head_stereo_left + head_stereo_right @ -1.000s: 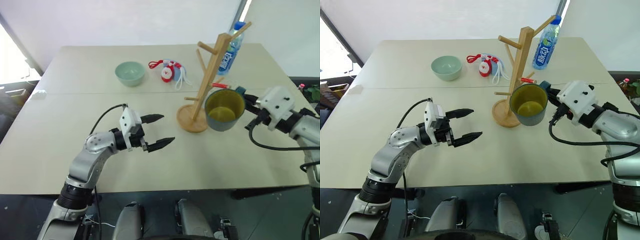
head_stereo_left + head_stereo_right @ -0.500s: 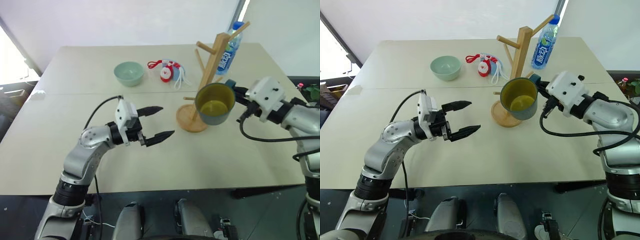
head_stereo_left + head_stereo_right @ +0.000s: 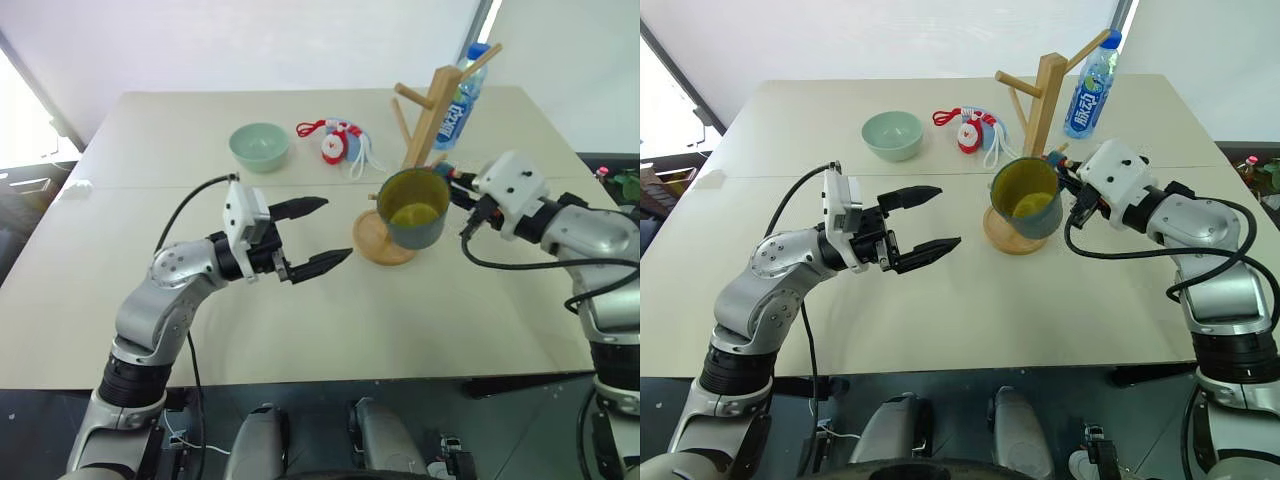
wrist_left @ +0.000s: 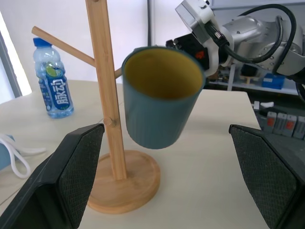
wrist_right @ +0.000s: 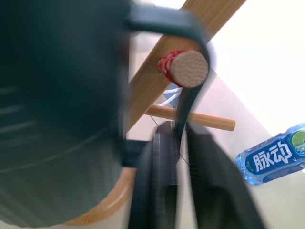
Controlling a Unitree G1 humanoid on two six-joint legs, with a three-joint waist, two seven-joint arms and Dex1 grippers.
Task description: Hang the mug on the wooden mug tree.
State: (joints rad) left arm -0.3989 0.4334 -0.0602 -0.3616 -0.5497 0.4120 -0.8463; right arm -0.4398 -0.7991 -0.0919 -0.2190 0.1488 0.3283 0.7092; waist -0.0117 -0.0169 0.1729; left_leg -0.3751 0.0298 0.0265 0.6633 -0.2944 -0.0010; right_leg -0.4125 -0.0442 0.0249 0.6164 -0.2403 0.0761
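Note:
The grey-blue mug (image 3: pixel 415 215) with its yellow-green inside hangs tilted in front of the wooden mug tree (image 3: pixel 425 120), above the tree's disc base. In the right wrist view its handle (image 5: pixel 190 33) loops over a red-banded peg (image 5: pixel 188 69). My right gripper (image 5: pixel 181 138) sits at the handle, fingers parted a little on either side of it. My left gripper (image 3: pixel 333 230) hovers open over the table, left of the tree and pointing at the mug (image 4: pixel 162 105), with nothing in it.
A pale green bowl (image 3: pixel 259 145) and a red-and-white toy with cords (image 3: pixel 338 142) lie at the back of the table (image 3: pixel 300 330). A water bottle (image 3: pixel 462 100) stands behind the tree.
My right gripper carried the mug left against the tree's post and its fingers have parted. My left gripper has risen a little.

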